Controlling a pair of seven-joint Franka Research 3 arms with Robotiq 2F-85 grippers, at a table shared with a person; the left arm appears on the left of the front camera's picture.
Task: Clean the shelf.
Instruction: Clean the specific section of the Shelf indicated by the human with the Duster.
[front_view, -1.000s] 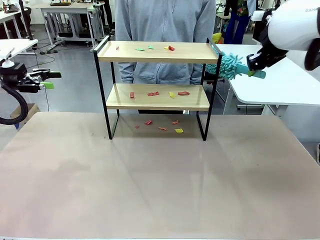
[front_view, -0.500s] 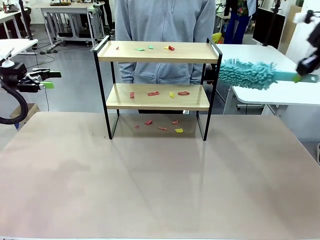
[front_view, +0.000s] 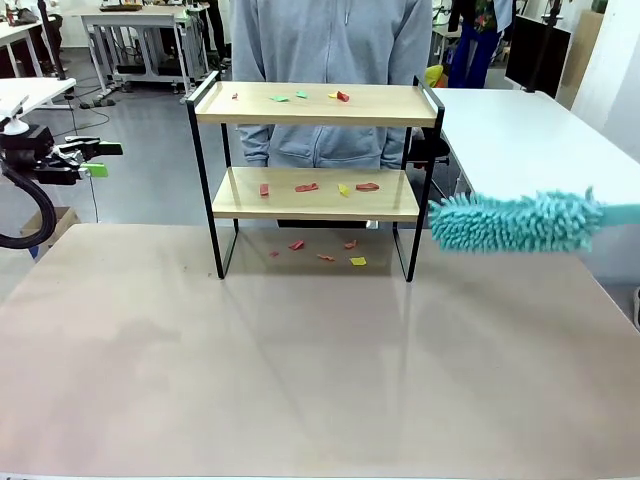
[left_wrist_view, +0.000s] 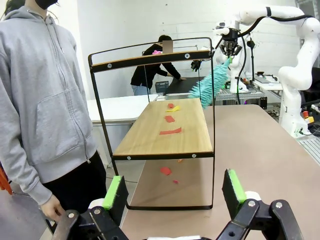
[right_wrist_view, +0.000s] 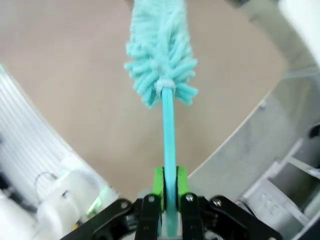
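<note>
The shelf (front_view: 315, 105) stood upper centre in the front view, with paper scraps (front_view: 307, 187) on both boards. The right hand (right_wrist_view: 169, 187) was clamped on the teal duster (front_view: 515, 222), whose head was near the lower board's right end. It should probably enter level and sweep the scraps outward. The left hand (front_view: 98, 160) hung open at far left.

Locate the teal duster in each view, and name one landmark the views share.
Front view: duster at right side, beside the shelf's right legs, near lower-board height.
Left wrist view: upper right, past the shelf's far end.
Right wrist view: top centre, handle clamped in the right tool.
Shared landmark: the tan table.
</note>
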